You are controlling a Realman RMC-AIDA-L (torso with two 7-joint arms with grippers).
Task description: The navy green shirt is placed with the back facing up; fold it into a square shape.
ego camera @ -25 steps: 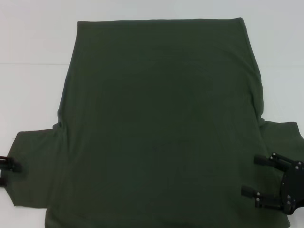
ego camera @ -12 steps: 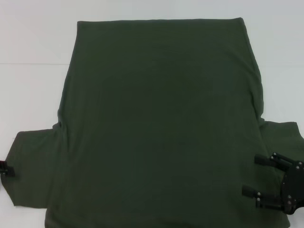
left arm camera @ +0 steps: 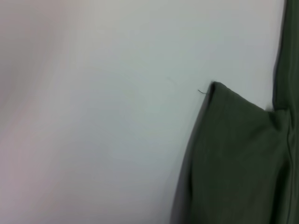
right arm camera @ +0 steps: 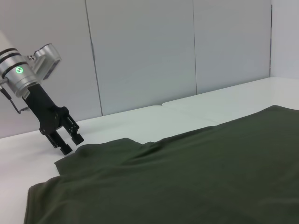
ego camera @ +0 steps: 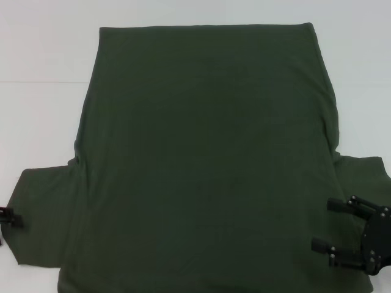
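The navy green shirt (ego camera: 204,159) lies flat on the white table (ego camera: 43,122) with its plain back up, hem at the far side and both sleeves spread near me. My right gripper (ego camera: 322,224) hovers open over the right sleeve (ego camera: 360,177), fingers pointing toward the shirt's middle. My left gripper (ego camera: 6,227) sits at the picture's left edge, with a fingertip over the left sleeve's outer edge. The right wrist view shows the left gripper (right arm camera: 70,143) open, tips down beside the sleeve's edge. The left wrist view shows only a sleeve corner (left arm camera: 233,154) on the table.
White tabletop (ego camera: 354,73) surrounds the shirt on the far, left and right sides. A seam in the table (ego camera: 36,82) runs across the left. Grey wall panels (right arm camera: 140,56) stand behind the table in the right wrist view.
My left gripper has barely moved. The right gripper and the shirt have not moved.
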